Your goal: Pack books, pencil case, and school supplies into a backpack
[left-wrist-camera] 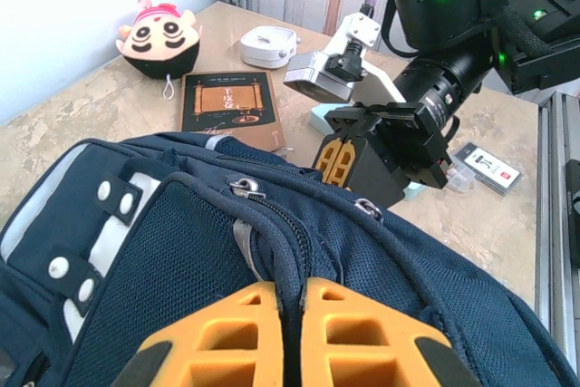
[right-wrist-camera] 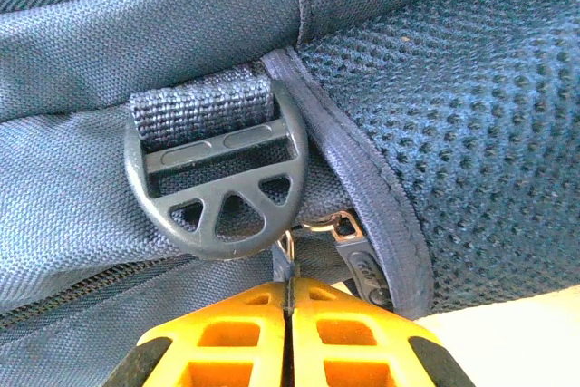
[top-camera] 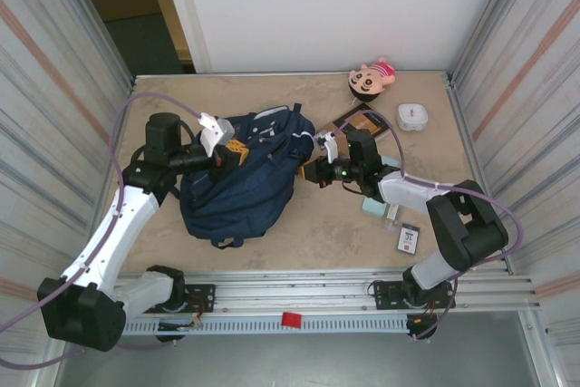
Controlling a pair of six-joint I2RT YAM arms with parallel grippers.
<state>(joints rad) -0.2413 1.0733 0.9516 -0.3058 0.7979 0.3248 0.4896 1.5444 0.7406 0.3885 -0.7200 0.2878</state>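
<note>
Navy backpack (top-camera: 240, 189) with white patches; dark brown book (left-wrist-camera: 227, 102), orange panel, at 2 o'clock; pink plush doll (top-camera: 372, 76), white box (top-camera: 412, 116); black-and-white packet (top-camera: 409, 238) and mint-green case (top-camera: 374, 208) at 4 o'clock.

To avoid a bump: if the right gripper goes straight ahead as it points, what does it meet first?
Probably the dark plastic buckle on the backpack, just beyond the right gripper, shut on a thin tab; depth is unclear.

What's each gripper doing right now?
Left gripper: closed, pinching backpack fabric.
Right gripper: closed on what looks like a zipper pull.
</note>
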